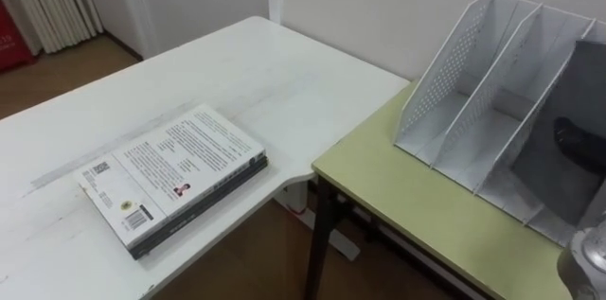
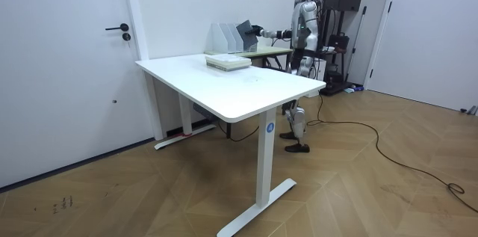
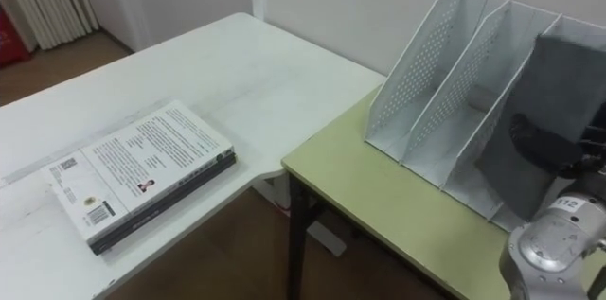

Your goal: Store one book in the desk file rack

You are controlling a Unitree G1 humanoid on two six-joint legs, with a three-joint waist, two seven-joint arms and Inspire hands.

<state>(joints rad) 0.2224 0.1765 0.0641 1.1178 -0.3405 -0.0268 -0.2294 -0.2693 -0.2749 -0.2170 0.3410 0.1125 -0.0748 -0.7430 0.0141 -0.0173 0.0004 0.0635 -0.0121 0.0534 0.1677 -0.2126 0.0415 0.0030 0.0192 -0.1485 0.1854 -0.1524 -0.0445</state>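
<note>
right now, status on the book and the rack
Right hand shut on grey book. Book in front of white file rack, not yet in a slot. Book stack on white table. Nothing blocking.

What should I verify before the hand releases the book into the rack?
1. Right hand grips grey book: ok.
2. Book inside file rack, third slot from the left: not yet.
3. Book's lower edge seated on slot floor: not yet.
4. Rack standing on green desk: ok.
5. Other two slots empty: ok.
</note>
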